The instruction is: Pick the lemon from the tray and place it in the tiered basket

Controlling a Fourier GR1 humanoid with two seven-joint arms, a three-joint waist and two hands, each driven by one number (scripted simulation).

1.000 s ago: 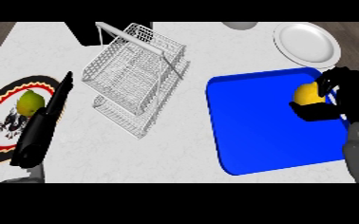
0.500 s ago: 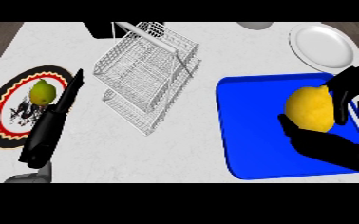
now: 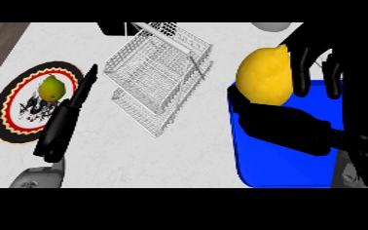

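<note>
the right hand (image 3: 302, 122) is curled round the lemon (image 3: 266, 75), thumb under it and fingers (image 3: 300, 63) over its right side. the lemon sits above the upper left corner of the blue tray (image 3: 284, 168), near the view's right side. the white wire tiered basket (image 3: 158, 75) lies left of the lemon, with a strip of bare worktop (image 3: 194, 146) between basket and tray edge. the left hand (image 3: 68, 117) lies flat with straight fingers, between the basket and a patterned plate (image 3: 22, 122). a green fruit (image 3: 50, 87) rests on that plate near the worktop's left edge.
</note>
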